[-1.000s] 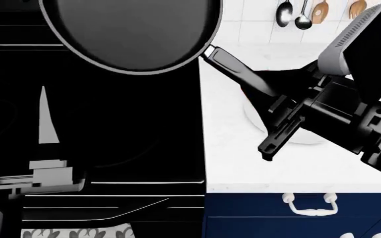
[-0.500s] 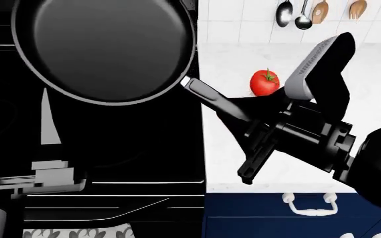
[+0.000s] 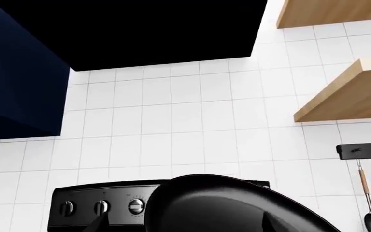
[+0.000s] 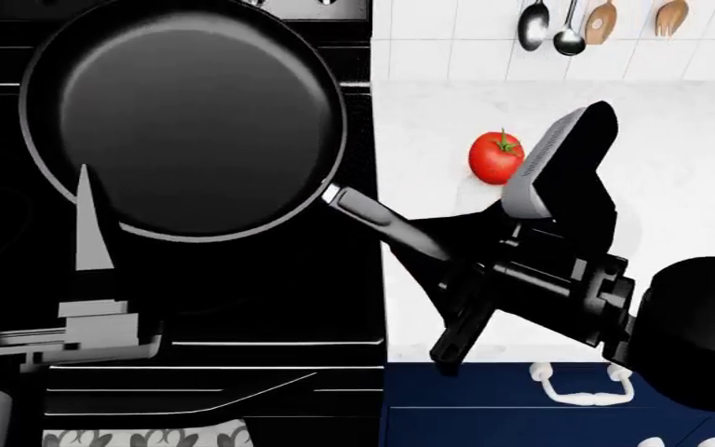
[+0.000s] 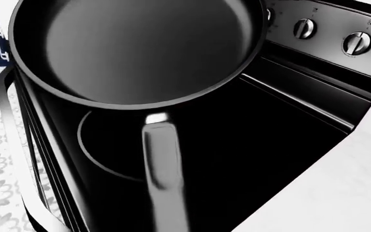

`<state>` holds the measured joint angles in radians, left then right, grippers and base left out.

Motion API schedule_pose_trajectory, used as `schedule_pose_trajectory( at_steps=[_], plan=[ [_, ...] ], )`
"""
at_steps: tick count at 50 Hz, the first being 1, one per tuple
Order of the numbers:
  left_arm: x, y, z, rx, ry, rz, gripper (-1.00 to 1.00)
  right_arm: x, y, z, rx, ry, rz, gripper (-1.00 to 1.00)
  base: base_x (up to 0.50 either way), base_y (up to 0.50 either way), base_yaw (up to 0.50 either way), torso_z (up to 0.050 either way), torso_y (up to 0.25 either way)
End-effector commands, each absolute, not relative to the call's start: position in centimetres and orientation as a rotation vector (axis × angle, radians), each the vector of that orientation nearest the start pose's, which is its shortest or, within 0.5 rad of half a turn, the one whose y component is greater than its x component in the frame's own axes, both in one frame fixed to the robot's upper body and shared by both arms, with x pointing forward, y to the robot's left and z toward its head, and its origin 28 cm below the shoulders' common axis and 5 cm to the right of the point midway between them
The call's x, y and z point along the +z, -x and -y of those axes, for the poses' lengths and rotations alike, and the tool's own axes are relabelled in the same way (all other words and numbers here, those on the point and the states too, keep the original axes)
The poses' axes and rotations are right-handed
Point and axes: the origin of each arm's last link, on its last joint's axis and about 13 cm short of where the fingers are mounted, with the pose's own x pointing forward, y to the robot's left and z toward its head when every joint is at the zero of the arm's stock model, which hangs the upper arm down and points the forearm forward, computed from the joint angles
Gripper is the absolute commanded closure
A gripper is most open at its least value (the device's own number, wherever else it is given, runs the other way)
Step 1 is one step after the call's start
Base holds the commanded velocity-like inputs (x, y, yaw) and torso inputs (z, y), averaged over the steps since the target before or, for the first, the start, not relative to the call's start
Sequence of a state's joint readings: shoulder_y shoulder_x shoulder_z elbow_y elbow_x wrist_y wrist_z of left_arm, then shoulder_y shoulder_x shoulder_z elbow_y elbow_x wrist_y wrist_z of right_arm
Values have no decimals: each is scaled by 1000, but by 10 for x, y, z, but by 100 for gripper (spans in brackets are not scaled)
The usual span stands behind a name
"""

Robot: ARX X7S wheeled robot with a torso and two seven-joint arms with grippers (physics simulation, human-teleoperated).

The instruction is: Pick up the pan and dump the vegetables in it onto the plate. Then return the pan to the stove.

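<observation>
I have the pan in my right claw, pinched on the end of the handle. The claw fingers are black on black, so the exact grip line is hard to make out in the head view, but the handle runs straight into it. The pan is over the stove cooktop, empty inside. I cannot tell whether it touches the cooktop or sits just above it.

In the right wrist view the pan fills the upper part, handle running toward the camera, claw itself out of frame. A burner ring shows on the cooktop under the pan's near edge. Stove knobs show on the back panel.

The tomato sits on the white bench to the right of the stove, well apart from the pan, just beside my right forearm. The plate is only partly visible; my right arm covers the bench area below the tomato.

My left claw is low on the left over the stove, only a pale finger clear; the fingers are spread apart. The left wrist view shows two dark fingertips at the bottom edge, the pan's rim, the stove back panel, tiled wall and wooden shelves.

Hanging utensils are on the wall behind the bench, cut off at the top. A white drawer handle shows under my right arm.
</observation>
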<state>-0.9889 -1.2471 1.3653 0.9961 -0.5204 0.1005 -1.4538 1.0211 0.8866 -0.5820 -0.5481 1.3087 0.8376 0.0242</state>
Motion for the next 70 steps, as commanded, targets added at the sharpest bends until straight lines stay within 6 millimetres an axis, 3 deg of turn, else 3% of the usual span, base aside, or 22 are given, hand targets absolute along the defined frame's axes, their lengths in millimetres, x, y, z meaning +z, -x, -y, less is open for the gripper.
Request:
schedule_pose_trajectory(
  at_steps=[1, 70],
  plan=[
    [215, -138, -225, 96, -66, 660, -100, 264, -236, 136, 866, 277, -40, 100, 0, 0, 0, 0, 11],
    [216, -136, -225, 96, -61, 667, -100, 240, -253, 121, 864, 306, -218, 100, 0, 0, 0, 0, 1]
  ],
)
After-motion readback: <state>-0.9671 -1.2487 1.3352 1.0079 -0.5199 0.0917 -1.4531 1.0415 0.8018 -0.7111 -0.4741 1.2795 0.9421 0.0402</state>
